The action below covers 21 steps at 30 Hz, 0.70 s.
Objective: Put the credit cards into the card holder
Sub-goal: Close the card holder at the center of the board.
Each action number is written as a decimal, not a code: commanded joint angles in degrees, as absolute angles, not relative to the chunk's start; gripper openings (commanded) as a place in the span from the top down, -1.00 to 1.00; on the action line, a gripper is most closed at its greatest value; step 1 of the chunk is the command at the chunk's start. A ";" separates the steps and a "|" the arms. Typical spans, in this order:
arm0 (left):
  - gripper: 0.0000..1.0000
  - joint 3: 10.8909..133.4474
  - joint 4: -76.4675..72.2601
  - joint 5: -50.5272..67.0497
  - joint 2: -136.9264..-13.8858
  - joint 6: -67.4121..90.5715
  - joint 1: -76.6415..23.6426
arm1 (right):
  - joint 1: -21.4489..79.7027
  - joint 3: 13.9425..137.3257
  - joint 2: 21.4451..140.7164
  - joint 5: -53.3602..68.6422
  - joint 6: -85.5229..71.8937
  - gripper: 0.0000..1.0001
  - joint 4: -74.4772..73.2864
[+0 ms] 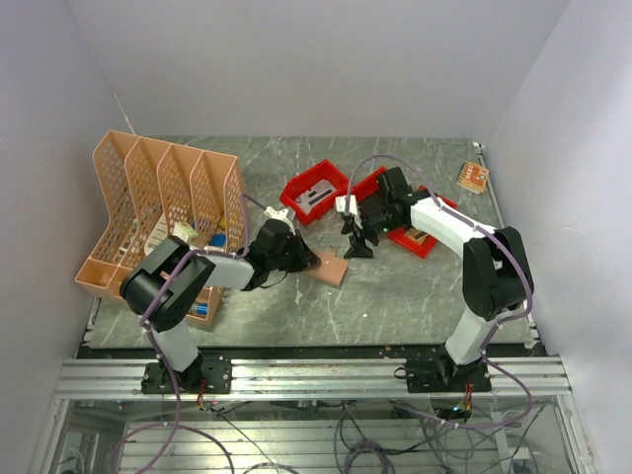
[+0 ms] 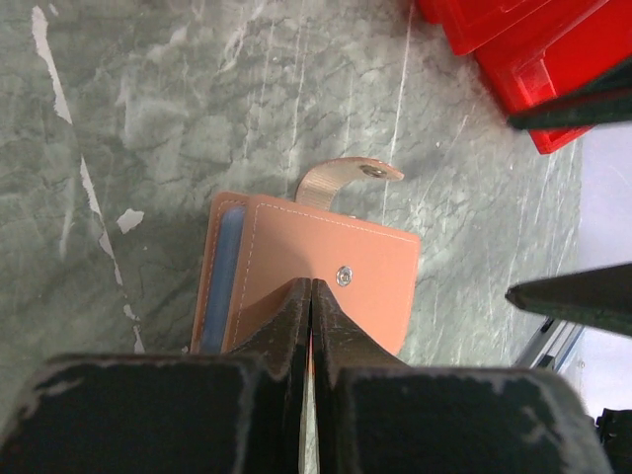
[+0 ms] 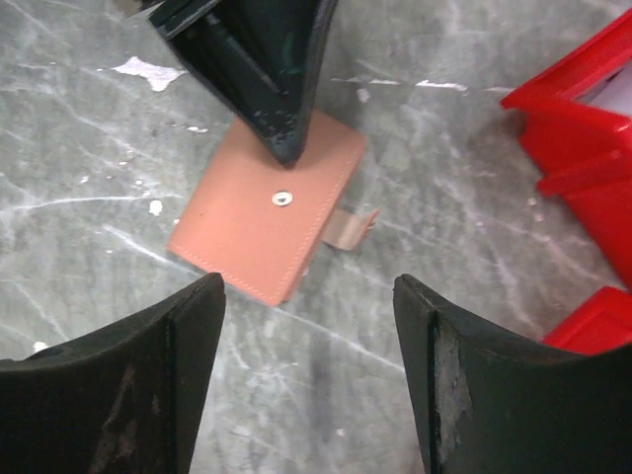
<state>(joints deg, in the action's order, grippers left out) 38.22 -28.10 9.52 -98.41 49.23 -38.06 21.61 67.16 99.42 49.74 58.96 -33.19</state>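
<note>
The tan card holder lies folded on the marble table, its snap strap sticking out loose. A light blue credit card shows as a strip inside its left edge. My left gripper is shut, its tips resting on the holder's cover next to the snap. My right gripper hangs open above the table beside the holder, nothing between its fingers. A whitish-grey card-like piece lies in the left red bin.
Two red plastic bins stand behind the holder. A peach mesh file rack fills the left side. A small patterned item sits at the back right corner. Walls close in on both sides.
</note>
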 commanded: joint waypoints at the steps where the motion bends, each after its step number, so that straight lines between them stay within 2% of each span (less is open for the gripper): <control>1: 0.86 37.44 -28.31 10.01 -101.34 47.19 -37.88 | 21.53 73.24 104.10 50.05 65.19 -0.31 -38.21; 11: 0.86 35.87 -29.54 10.05 -100.90 47.02 -37.78 | 22.52 80.57 111.80 49.85 63.17 0.16 -42.88; 21: 0.86 35.68 -29.95 10.39 -100.63 47.18 -37.75 | 24.23 81.90 114.48 48.28 58.10 0.27 -39.49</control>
<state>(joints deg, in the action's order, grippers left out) 37.17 -32.32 10.31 -99.55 49.04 -38.02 23.68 80.05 113.12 48.69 60.51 -40.58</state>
